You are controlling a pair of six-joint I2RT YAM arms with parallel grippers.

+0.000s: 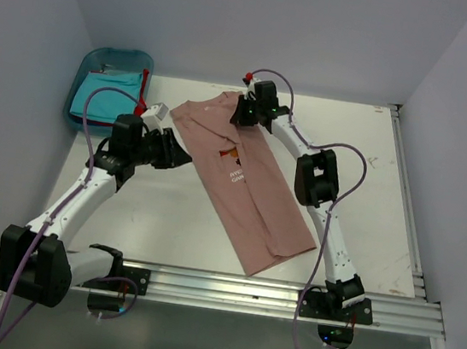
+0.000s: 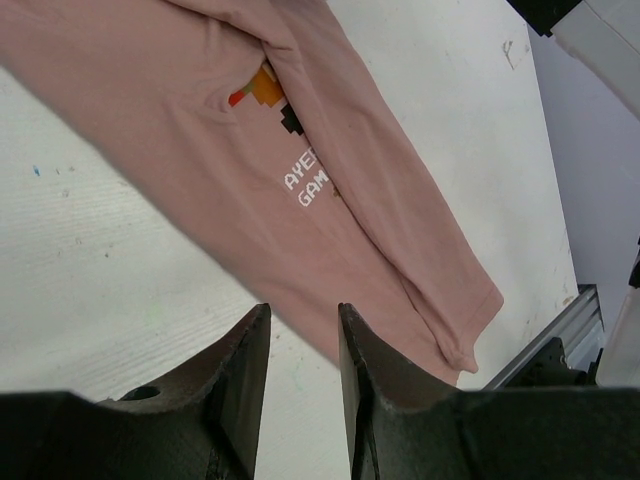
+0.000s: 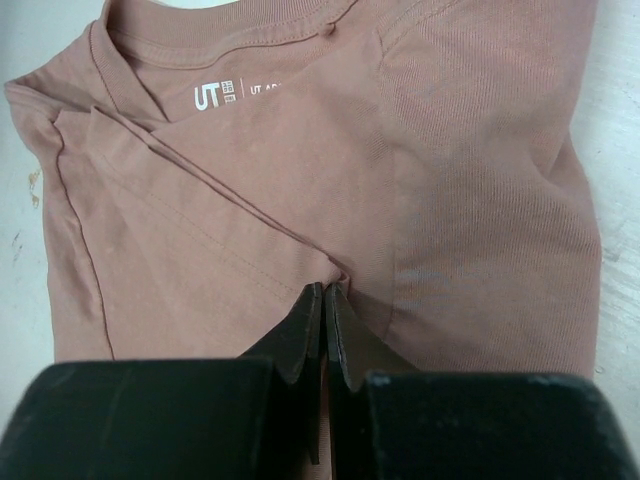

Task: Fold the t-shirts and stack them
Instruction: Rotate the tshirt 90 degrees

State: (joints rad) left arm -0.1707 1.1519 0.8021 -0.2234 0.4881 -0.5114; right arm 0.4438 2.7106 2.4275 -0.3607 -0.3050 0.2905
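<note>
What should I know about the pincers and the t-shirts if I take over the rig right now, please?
Left pincer: open, empty, over the table beside the pink t-shirt.
Right pincer: shut on a fold near that shirt's collar.
In the blue bin, far left: turquoise t-shirt; red t-shirt at its rim.
Done: pink t-shirt folded into a long strip.
Left: finish it, stack.

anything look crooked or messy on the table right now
The pink t-shirt lies slanted across the table, not square to its edges, and its folded-in sleeve is rumpled into uneven creases by the collar, where the right hand pinches it. Nothing looks torn or spilled.
</note>
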